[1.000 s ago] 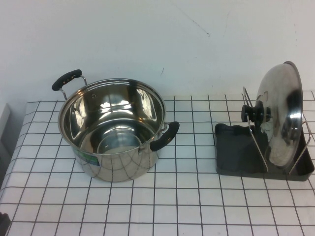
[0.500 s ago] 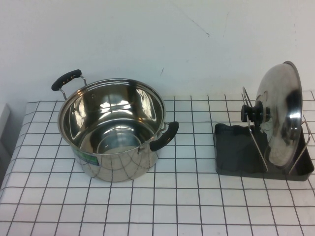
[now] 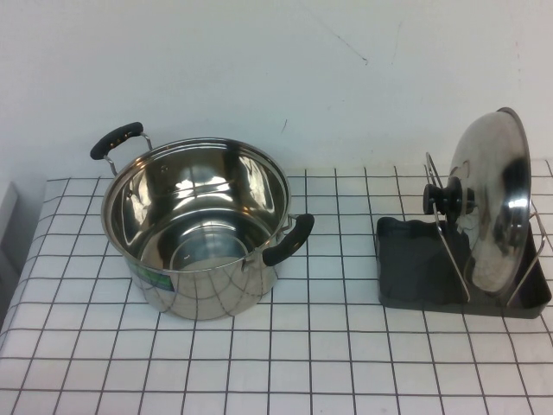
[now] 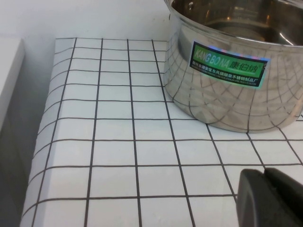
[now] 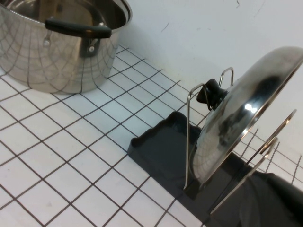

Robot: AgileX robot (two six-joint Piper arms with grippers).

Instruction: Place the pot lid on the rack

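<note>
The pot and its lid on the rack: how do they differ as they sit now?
The pot stands upright and open on the checked tablecloth; the pot lid stands on edge in the rack, held between wire dividers. The pot has two black side handles; the lid has one black centre knob. Both are shiny steel. Neither gripper is clearly visible.

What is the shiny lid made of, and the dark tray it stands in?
The lid looks like polished steel: it mirrors its surroundings. Its knob looks like black plastic. The rack tray seems matte dark grey plastic, its dividers thin silvery wire. Neither gripper is clearly in view.
</note>
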